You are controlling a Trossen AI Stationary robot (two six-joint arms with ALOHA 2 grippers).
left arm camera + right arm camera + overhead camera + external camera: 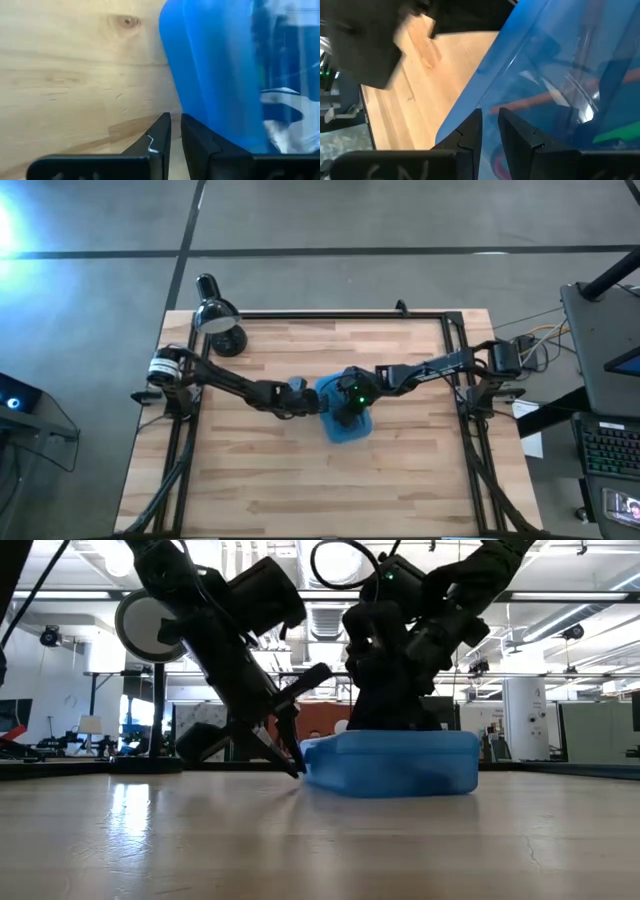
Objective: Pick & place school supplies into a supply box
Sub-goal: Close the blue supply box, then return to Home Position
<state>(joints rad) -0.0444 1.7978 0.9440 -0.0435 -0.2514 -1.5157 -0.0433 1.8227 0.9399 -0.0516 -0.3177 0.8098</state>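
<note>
Both arms meet at the blue box (347,423) mid-table: left gripper (175,131) nearly closed beside it, right gripper (490,125) nearly closed above its lid.

The high view is evenly lit, with a bright bluish glare patch (8,225) on the floor at ten o'clock. In the low view, ceiling lights backlight the arms into dark silhouettes, and the desk (150,840) shows pale reflections. Both wrist views are soft; the supply box (215,75) is blurred at close range.
</note>
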